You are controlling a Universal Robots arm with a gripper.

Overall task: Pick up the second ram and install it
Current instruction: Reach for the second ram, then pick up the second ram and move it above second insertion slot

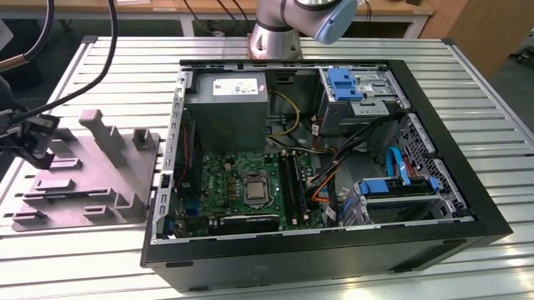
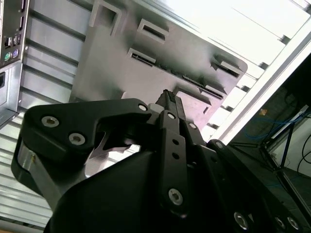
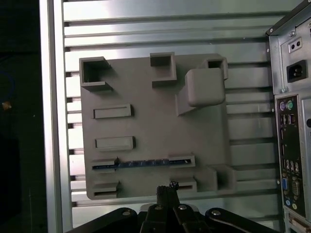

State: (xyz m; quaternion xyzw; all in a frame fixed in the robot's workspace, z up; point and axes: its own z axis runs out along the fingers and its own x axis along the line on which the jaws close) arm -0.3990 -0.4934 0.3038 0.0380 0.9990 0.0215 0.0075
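Beside the open PC case (image 1: 334, 253), on ribbed aluminium table slats (image 1: 84, 262): matte grey fixture plate (image 3: 146, 126), blocky, cut with rectangular slots. Holds the second ram (image 3: 141, 164), a slim dark-blue strip, edge-up in one long slot (image 3: 104, 166). Near it, black gripper (image 3: 167, 190), claw pressed together, empty.

Slatted metal table (image 1: 75, 265), wooden desk (image 1: 406, 9) behind
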